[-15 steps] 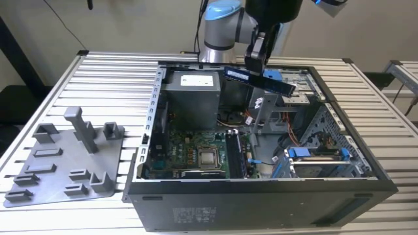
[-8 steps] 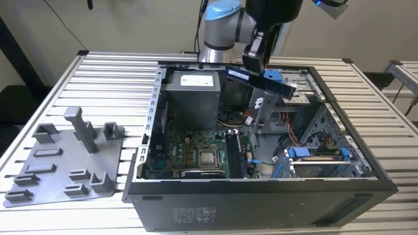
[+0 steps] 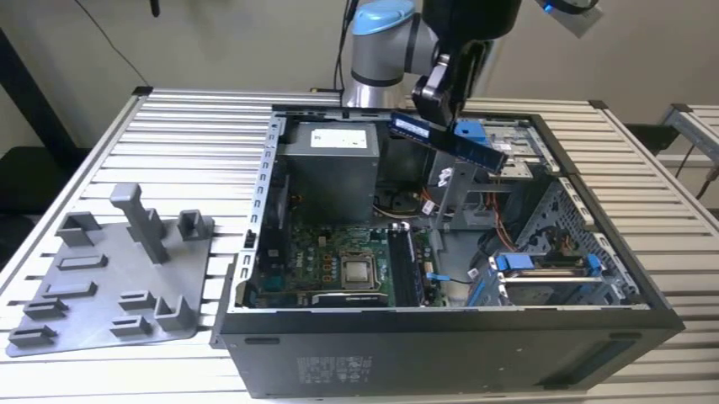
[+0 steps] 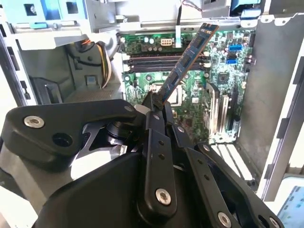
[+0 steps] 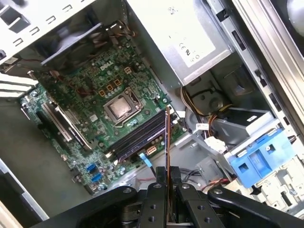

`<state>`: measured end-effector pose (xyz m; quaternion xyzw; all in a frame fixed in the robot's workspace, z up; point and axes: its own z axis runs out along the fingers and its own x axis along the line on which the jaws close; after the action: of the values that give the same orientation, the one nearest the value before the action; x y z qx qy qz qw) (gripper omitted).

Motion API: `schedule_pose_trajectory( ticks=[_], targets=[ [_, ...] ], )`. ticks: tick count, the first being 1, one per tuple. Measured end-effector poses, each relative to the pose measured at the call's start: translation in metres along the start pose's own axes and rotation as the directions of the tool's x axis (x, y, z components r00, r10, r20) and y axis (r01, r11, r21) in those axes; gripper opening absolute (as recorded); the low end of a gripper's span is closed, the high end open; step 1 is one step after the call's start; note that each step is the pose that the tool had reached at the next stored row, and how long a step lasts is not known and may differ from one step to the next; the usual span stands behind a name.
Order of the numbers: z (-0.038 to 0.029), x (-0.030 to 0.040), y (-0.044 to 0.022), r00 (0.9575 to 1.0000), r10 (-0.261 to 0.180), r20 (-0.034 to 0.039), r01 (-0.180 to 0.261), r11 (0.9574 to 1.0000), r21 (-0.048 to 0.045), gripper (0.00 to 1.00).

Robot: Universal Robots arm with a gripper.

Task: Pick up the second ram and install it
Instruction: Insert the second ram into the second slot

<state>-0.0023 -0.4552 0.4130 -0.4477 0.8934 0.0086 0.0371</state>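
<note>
- Second ram (image 3: pixel 472 150) hangs in the upper middle of the exterior view. It is a bluish strip tilted down toward the exterior view's right. The gripper (image 3: pixel 433 114) pinches it near its middle above the open computer case (image 3: pixel 450 353), well clear of the motherboard (image 3: pixel 337 252) on the case floor. A grey fixture tray (image 3: pixel 101 286) sits on the slatted table (image 3: pixel 202 143) at the exterior view's left.
- In the second wrist view the second ram (image 4: pixel 187 59) shows its flat face. It rises slantwise from the gripper (image 4: pixel 159 102), whose fingers are clamped near its middle. It crosses in front of the memory slots (image 4: pixel 152 61) and is not seated in them.
- In the first wrist view the second ram (image 5: pixel 167 142) is seen edge-on, as a thin dark strip. The gripper (image 5: pixel 167 178) has a finger pressed against each side of it. Beyond it are the processor socket (image 5: pixel 118 108), the grey power supply (image 5: pixel 180 33) and a bright-blue drive clip (image 5: pixel 259 159).
</note>
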Motion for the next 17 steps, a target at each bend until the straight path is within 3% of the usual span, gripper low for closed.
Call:
schedule_pose_trajectory(
  ticks=[8,12,17],
  targets=[
    [-0.0001,0.0002,-0.0001,0.9958,0.091,-0.0019,-0.091,0.9958,0.0073,0.15],
    [0.0000,0.0002,-0.0001,0.9902,0.140,-0.0025,-0.140,0.9901,0.0112,0.15],
    [0.0003,0.0002,-0.0002,0.9798,0.200,-0.0046,-0.200,0.9797,0.0177,0.15]
  ],
)
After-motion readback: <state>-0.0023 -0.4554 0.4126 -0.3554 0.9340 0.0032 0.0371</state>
